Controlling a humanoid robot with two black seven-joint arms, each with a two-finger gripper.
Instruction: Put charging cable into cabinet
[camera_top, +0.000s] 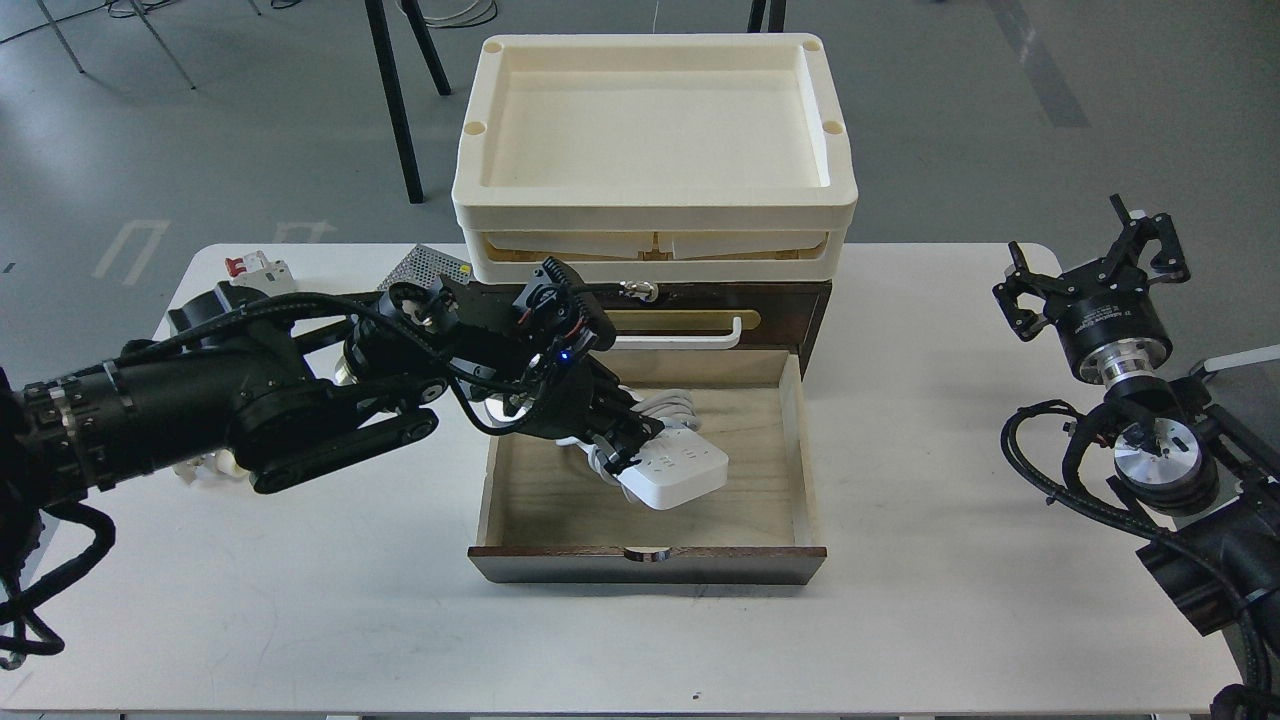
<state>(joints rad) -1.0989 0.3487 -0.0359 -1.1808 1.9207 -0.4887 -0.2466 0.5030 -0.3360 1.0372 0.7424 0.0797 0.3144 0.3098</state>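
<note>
Reaching over the pulled-out light-wood bottom drawer of the dark brown wooden cabinet with its cream tray top: left end effector, fingers clamped on the white flat power strip with pale grey cord, the charging cable, holding it tilted inside the drawer's space. Waiting well apart at the right of the white surface: right end effector, fingers spread and holding nothing. Sitting behind the left arm: perforated silver metal box and small white breaker with red switch.
</note>
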